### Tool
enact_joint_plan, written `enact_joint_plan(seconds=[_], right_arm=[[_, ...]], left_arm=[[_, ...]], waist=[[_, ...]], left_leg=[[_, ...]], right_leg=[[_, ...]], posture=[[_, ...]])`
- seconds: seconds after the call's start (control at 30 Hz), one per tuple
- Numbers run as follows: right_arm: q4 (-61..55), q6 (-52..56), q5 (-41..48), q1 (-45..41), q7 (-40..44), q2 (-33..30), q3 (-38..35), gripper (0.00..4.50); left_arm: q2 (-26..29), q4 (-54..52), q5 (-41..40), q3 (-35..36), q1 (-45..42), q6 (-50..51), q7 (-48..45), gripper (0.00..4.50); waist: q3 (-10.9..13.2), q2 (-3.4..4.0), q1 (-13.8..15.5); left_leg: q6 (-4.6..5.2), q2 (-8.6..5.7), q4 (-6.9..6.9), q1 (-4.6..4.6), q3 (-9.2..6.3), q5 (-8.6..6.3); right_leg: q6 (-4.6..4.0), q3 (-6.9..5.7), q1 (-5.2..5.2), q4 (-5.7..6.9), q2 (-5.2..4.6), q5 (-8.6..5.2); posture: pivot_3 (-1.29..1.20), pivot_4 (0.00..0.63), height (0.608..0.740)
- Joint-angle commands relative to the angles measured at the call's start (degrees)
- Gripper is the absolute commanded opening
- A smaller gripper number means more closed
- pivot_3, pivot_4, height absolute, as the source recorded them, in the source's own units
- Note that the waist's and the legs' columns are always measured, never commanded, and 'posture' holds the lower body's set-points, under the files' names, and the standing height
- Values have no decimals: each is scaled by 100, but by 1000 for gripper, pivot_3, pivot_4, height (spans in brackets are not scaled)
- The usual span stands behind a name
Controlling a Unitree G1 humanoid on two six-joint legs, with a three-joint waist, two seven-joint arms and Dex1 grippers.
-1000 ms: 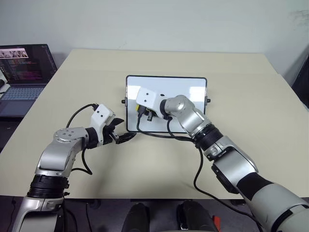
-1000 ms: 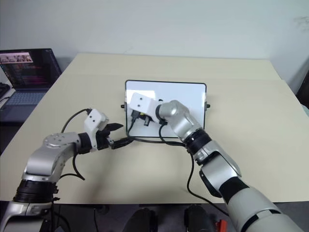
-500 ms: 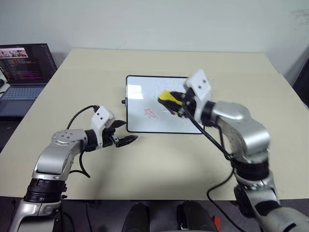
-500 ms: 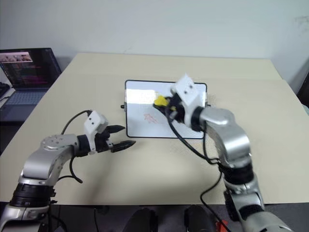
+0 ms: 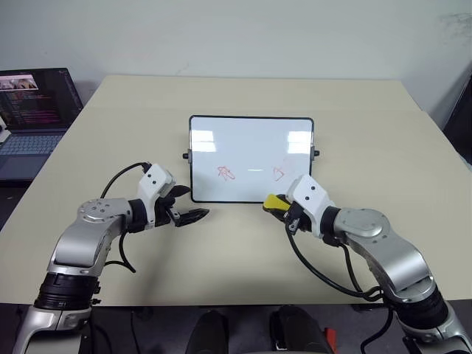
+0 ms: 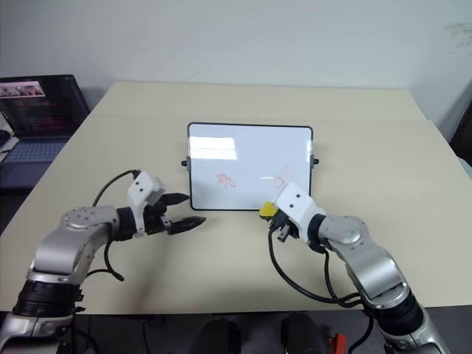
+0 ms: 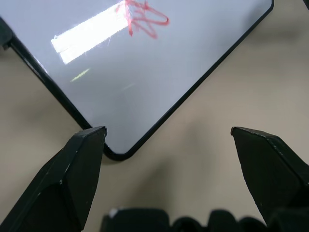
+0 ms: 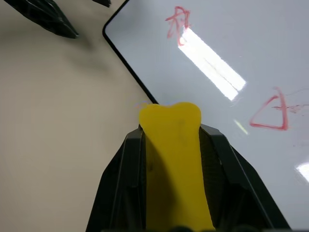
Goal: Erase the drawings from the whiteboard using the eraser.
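The whiteboard (image 5: 251, 140) stands in the middle of the table. Two small red drawings sit on its lower half: one left of centre (image 5: 226, 173), one to the right (image 5: 282, 171). My right gripper (image 5: 277, 206) is shut on the yellow eraser (image 5: 273, 200) and hovers at the board's lower edge, just below the right drawing. In the right wrist view the eraser (image 8: 173, 154) sits between the fingers, pointing at the board, with the triangle drawing (image 8: 271, 110) ahead. My left gripper (image 5: 196, 203) is open and empty at the board's lower left corner (image 7: 118, 153), beside it.
An open laptop (image 5: 33, 110) stands on a separate surface at the far left. Bare tan table (image 5: 243, 258) surrounds the board on every side. Black cables loop from both wrists.
My right arm has drawn back from the board toward me, carrying the eraser to the lower edge, which uncovered both drawings. The left gripper has kept its place.
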Motion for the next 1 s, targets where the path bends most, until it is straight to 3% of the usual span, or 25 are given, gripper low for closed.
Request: enact_joint_plan(seconds=[0.03, 0.37, 0.53, 0.73, 1.0], right_arm=[[29, -242, -2, -171, -138, 190, 76, 1153], [906, -744, -293, -1000, -382, 764, 459, 1153], [2229, -1416, -894, -2042, -405, 1107, 1070, 1153], [3699, -2145, -1306, -2841, -389, 1512, 1238, 1147], [4639, -2521, -1669, -2955, 331, 1477, 1693, 1146]], left_arm=[[74, -52, -54, 163, 18, -54, 29, 4500], [-130, 144, -122, 359, 93, -289, 189, 4500], [-185, 340, -132, 334, 36, -438, 113, 4500], [-264, 325, -188, 341, 88, -556, 75, 4500], [-119, -4, -77, 122, 170, -663, -56, 4500]], waist=[[0, 0, -2], [1, -1, 2], [1, -1, -9], [0, -1, 2], [1, -1, 5]], left_leg=[[0, 0, 0, 0, -1, 0], [0, 0, 1, 0, -1, 0], [0, 1, 2, 2, 0, 0], [0, 0, 2, -1, 2, 0], [0, 0, 2, -1, 1, 0]], right_leg=[[0, 0, 0, 0, 0, 0], [-2, 0, 0, 1, 0, 1], [-3, 0, -1, 5, 0, 2], [-4, 0, -2, 4, -4, 2], [-4, 0, -2, 4, -7, 2]], posture=[[0, 150, 740], [0, 150, 740], [0, 150, 740], [0, 150, 740], [0, 150, 740]])
